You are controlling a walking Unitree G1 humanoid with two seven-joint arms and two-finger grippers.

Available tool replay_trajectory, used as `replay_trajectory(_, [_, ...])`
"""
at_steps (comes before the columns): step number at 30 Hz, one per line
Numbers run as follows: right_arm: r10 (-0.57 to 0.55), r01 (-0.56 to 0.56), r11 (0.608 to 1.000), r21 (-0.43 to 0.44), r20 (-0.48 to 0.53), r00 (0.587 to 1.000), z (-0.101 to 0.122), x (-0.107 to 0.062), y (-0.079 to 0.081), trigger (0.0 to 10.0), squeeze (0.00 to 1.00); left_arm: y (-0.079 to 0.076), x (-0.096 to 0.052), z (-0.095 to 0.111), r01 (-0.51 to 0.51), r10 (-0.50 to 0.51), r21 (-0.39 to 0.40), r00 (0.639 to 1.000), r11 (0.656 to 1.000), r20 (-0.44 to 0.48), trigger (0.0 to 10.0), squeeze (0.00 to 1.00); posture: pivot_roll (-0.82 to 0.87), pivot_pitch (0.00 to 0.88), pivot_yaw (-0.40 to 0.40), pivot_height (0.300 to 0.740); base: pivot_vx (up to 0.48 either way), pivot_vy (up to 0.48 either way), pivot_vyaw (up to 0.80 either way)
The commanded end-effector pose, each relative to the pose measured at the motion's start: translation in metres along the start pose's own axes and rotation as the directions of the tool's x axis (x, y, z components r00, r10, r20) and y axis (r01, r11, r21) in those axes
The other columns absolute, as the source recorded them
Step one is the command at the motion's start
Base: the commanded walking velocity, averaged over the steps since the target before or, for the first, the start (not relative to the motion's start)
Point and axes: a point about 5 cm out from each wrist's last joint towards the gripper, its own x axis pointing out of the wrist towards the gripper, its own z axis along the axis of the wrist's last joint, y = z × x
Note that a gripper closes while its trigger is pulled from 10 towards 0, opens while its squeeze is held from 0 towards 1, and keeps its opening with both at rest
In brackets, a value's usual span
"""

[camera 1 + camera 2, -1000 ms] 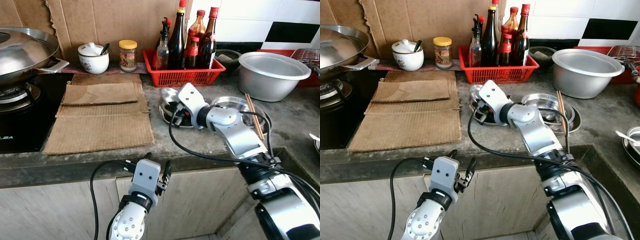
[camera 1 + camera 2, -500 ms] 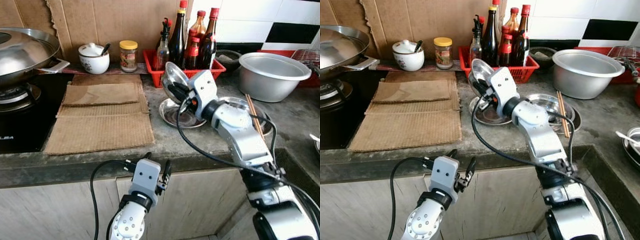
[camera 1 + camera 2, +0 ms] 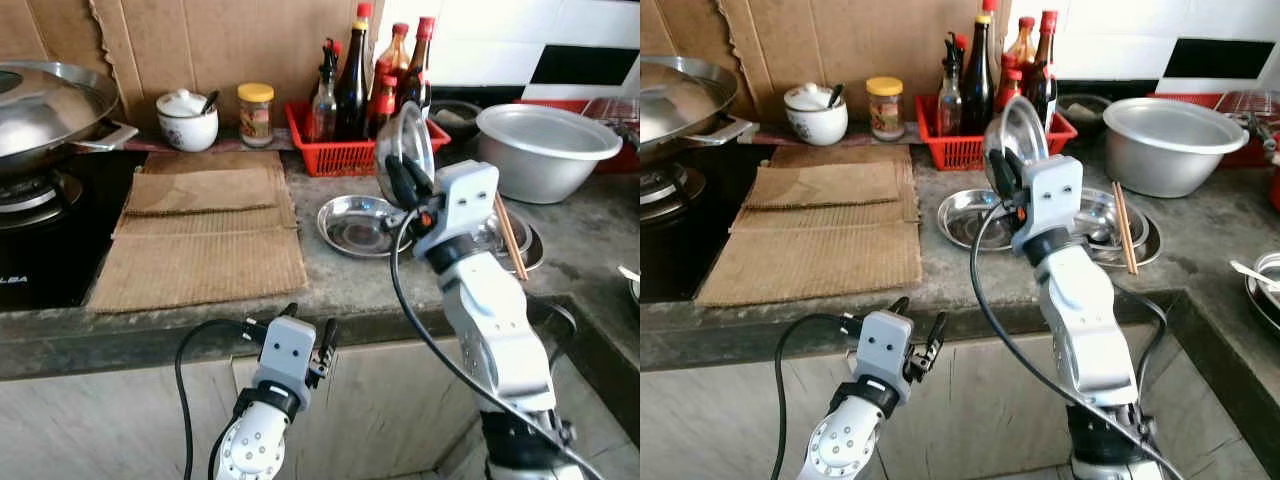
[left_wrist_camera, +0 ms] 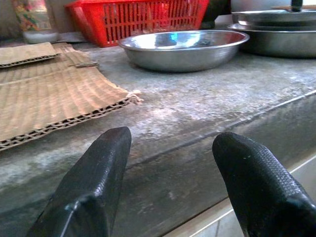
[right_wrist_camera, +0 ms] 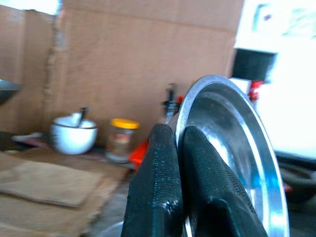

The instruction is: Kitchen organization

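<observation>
Both arms are silver, built of rounded, jointed segments with dark seams. Each wrist ends in a boxy pale-grey housing with two small dark dots on its face. The left gripper (image 3: 308,338) and right gripper (image 3: 403,178) carry long black fingers (image 4: 94,185) with finely stippled pads. Thick black cables loop beside each forearm.
</observation>
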Motion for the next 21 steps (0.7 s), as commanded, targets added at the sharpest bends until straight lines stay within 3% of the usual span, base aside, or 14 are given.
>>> replay_trajectory(1, [-0.028,0.030,0.999,-0.030,0.065,0.997,0.013,-0.001,0.000,0.0,0.00,-0.002,0.001,-0.001,0.007,-0.007,0.002,1.000,1.000,0.001,10.0,0.00,0.19,0.000,-0.070,0.740,0.000,0.000,0.00])
replay_trajectory(2, [-0.065,0.068,0.997,-0.039,0.059,0.996,0.013,-0.009,0.001,0.0,0.00,-0.002,0.001,-0.001,0.013,-0.013,0.006,1.000,1.000,0.003,10.0,0.00,0.19,0.000,-0.067,0.740,0.000,0.000,0.00])
replay_trajectory(8, [-0.086,0.087,0.995,-0.044,0.034,0.996,0.010,-0.021,0.005,0.0,0.00,-0.002,0.001,-0.001,0.022,-0.022,0.010,1.000,1.000,0.009,10.0,0.00,0.18,0.000,-0.061,0.740,0.000,0.000,0.00])
replay_trajectory(15, [-0.132,0.134,0.989,-0.061,0.041,0.990,0.012,-0.020,0.001,0.0,0.00,-0.004,0.000,-0.002,0.040,-0.041,0.029,0.999,0.999,0.013,10.0,0.00,0.18,0.000,-0.058,0.740,0.000,0.000,0.00])
replay_trajectory(21, [-0.143,0.145,0.987,-0.064,0.044,0.989,0.013,-0.021,0.001,0.0,0.00,-0.003,0.000,0.000,0.036,-0.037,0.034,0.999,0.999,0.027,10.0,0.00,0.18,0.000,-0.054,0.740,-0.250,0.000,0.00])
